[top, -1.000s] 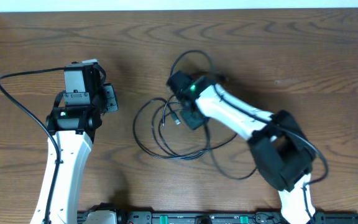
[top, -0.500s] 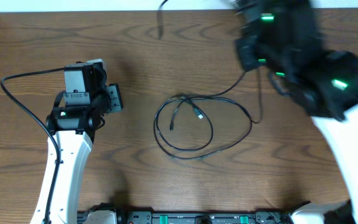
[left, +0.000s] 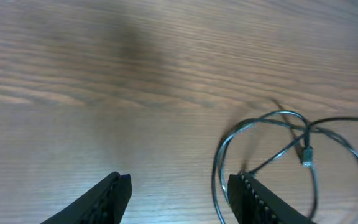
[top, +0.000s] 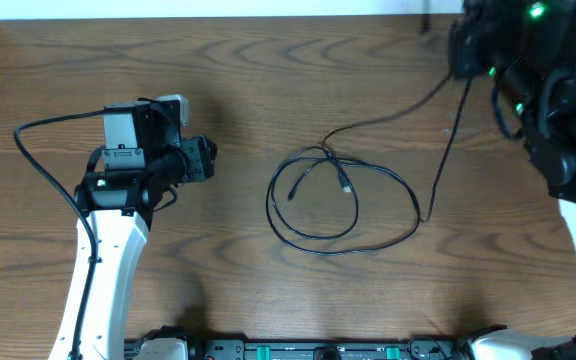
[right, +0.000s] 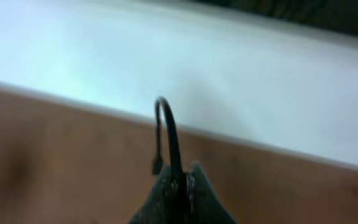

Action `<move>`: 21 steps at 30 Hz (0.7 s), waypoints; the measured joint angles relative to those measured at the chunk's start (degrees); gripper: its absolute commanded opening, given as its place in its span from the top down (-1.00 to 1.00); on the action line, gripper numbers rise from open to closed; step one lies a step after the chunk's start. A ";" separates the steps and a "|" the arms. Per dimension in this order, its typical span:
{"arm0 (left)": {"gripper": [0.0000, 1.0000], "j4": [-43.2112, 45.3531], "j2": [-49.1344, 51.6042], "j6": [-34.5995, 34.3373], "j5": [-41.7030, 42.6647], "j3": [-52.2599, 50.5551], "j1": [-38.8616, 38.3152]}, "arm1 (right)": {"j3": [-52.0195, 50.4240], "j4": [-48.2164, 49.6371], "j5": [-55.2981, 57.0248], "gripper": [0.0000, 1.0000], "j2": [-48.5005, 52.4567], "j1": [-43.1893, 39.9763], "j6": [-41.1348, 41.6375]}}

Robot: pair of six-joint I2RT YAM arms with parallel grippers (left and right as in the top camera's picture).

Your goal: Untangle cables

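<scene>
- The left arm (top: 108,262) has a smooth white shell along its long link, topped by a black joint housing with a tiny green light (top: 100,183).
- A grey-and-black box (top: 124,130) sits at its wrist, and a thick black wire (top: 58,120) is attached there.
- Its jaws are matte black, with fine ridges along their inner edges.
- The right arm (top: 568,130) is bulky and black up top, dotted with green lights (top: 536,11), with a white shell lower down.
- Its jaws look dark and blurred.

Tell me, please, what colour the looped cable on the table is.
The cable is black, clearest in the overhead view against the brown table.
</scene>
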 measured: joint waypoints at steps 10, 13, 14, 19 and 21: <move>-0.11 0.02 0.74 0.90 4.33 0.00 -0.35 | 4.85 30.62 -10.16 0.98 -4.81 -1.38 -0.44; -0.10 0.00 1.42 1.07 6.69 0.00 -0.35 | 6.12 32.17 -11.67 0.98 -7.98 -1.38 -0.22; -0.06 0.02 1.60 1.29 7.98 0.00 -0.35 | 6.36 31.80 -12.11 0.98 -8.63 -1.38 -0.11; -0.01 0.02 3.28 6.75 18.27 0.00 -1.25 | 6.75 28.79 -14.40 0.98 -9.20 -1.38 0.39; -0.01 0.04 4.11 10.10 22.01 0.00 -2.75 | 6.75 28.04 -14.99 0.98 -8.11 -1.38 0.42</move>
